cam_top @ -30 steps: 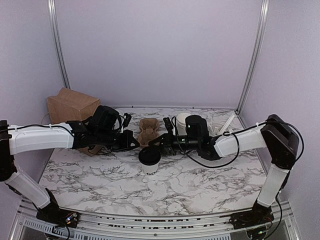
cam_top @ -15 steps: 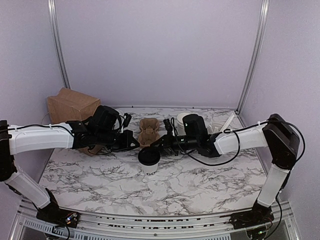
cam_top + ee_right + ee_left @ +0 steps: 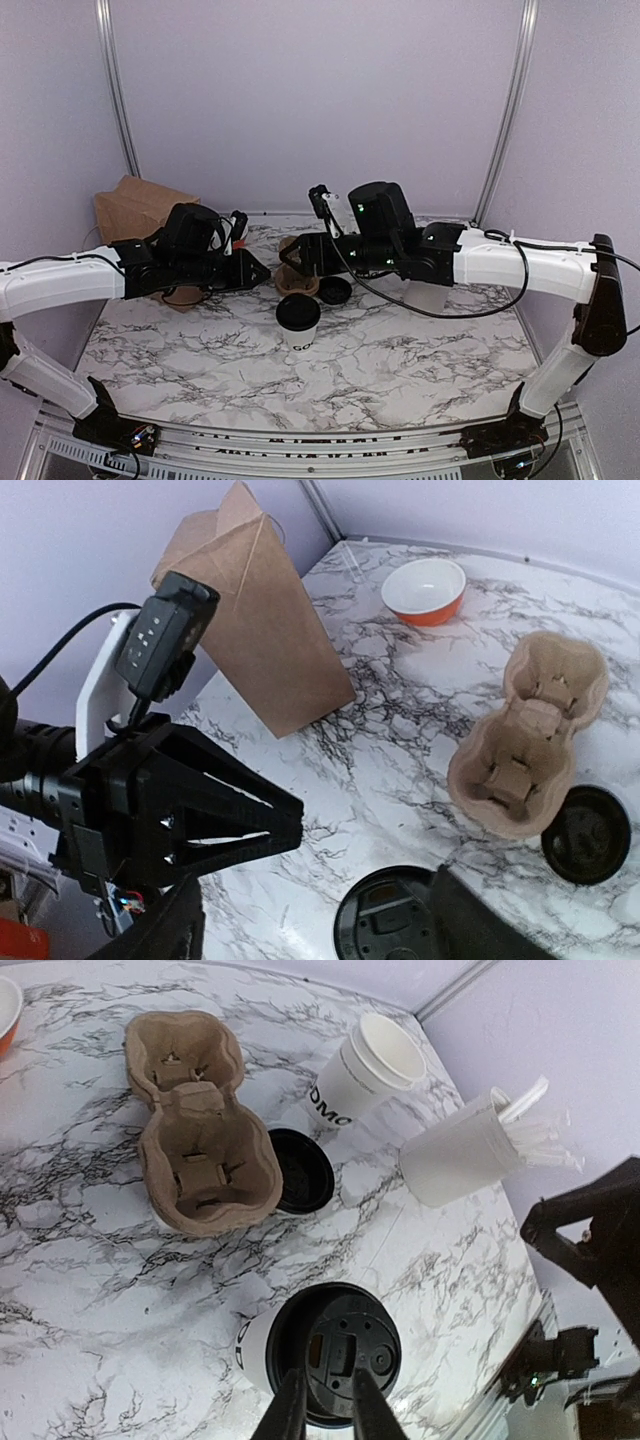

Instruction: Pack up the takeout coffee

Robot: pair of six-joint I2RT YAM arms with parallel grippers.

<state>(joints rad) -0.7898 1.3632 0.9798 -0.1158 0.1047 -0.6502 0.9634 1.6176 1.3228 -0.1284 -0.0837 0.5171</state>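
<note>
Takeout coffee [image 3: 298, 320]: upright on worktop [image 3: 420, 360], near cardboard carrier [image 3: 200, 1150]. With right claw [image 3: 320, 920] spread over lid and left claw [image 3: 327, 1400] barely parted, both empty, close gently on paper wall, keep level.

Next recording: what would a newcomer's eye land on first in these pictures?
The left arm and right arm reach in from either side, nearly meeting over the middle of the marble table. Just in front of them stands the takeout coffee, white with a black top; behind it lies a brown cardboard cup carrier with a loose black lid at its edge. A brown paper bag stands far left.
</note>
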